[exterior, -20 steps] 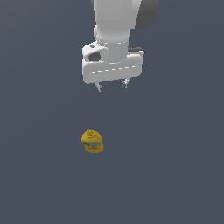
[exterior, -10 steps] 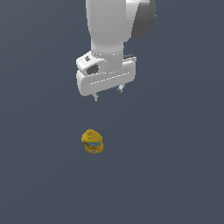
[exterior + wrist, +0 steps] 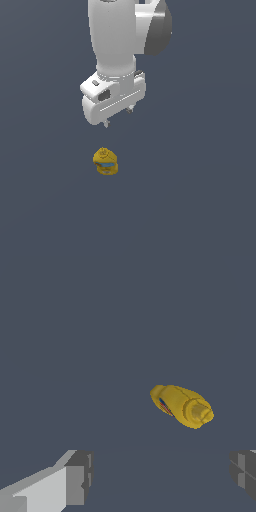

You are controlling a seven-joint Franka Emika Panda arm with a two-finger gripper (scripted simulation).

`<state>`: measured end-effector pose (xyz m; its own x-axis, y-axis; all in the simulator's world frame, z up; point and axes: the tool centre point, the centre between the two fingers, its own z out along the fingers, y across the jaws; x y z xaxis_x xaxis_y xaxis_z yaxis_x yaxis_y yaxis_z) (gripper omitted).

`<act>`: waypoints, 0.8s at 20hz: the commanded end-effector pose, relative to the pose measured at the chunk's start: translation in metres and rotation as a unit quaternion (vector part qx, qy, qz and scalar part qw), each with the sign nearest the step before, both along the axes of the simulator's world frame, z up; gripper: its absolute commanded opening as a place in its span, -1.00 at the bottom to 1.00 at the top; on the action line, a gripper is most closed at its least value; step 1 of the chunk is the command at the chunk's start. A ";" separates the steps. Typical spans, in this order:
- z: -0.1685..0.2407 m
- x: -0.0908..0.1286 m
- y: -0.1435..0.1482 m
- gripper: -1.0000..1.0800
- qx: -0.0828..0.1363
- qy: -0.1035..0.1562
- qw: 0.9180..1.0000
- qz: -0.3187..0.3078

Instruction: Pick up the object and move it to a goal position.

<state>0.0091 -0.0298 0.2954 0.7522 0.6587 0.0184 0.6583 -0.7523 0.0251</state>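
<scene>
The yellow squeeze bottle (image 3: 105, 162) stands upright on the plain dark grey floor (image 3: 200, 200), in the exterior view at about six o'clock from the gripper (image 3: 118, 116) and clear of it, with open floor showing between the two. The gripper hangs under the white arm (image 3: 117, 40), its short fingertips pointing down and only just visible below the white hand body. In the wrist view the bottle (image 3: 181, 405) shows its ridged nozzle cap (image 3: 199, 412) at one end and a blue label patch (image 3: 165, 405) along its side — it appears at a slant, between the lines of the two fingers but ahead of them, nearer the finger at the picture's four o'clock edge. The grey finger pads (image 3: 80, 477) stand wide apart, with nothing between them — the jaws are spread only about as wide as the bottle and hold nothing.
</scene>
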 end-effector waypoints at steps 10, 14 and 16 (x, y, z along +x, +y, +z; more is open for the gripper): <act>-0.024 0.026 -0.021 0.92 -0.003 0.006 0.991 0.135; -0.033 0.034 -0.029 0.92 -0.004 0.008 0.984 0.181; -0.037 0.038 -0.032 0.92 -0.004 0.009 0.979 0.203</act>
<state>0.0438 -0.0593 0.2617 0.4602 0.8878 0.0013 0.8877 -0.4602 0.0162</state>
